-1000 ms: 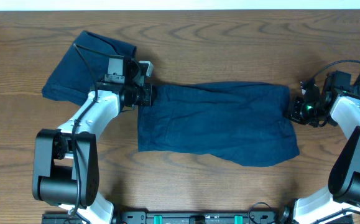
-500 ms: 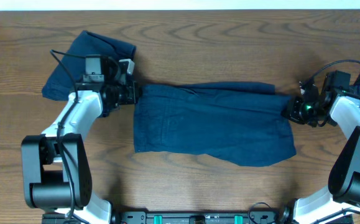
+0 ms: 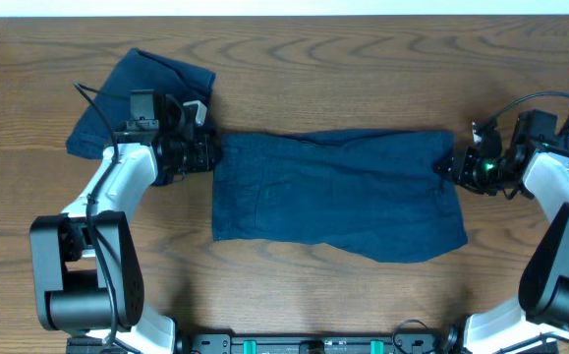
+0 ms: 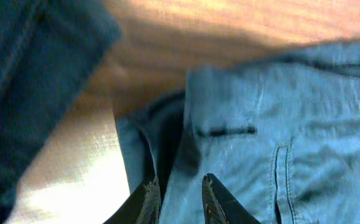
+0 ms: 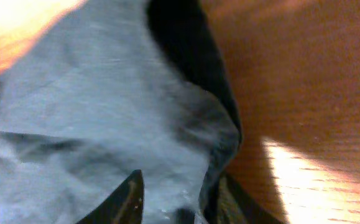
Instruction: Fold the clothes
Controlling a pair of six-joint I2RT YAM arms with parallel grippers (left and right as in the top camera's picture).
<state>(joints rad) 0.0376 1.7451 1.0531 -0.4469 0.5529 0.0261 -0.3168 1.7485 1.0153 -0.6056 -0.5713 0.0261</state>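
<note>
Navy shorts (image 3: 338, 197) lie flat on the table (image 3: 363, 59), the left gripper (image 3: 208, 149) at one far corner, the right gripper (image 3: 443, 165) at the other, jaws slightly parted astride the cloth; whether either pinches cannot be told. A clean fold likely needs both corners carried together, evenly.

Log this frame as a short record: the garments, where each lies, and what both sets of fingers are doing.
table: wood
spread shorts: flat at centre, long side across the table
other shorts: folded, far left, partly under the left arm
left fingers: at the spread shorts' left edge, fabric between them; grip unclear
right fingers: at its right edge, fabric between them; grip unclear
</note>
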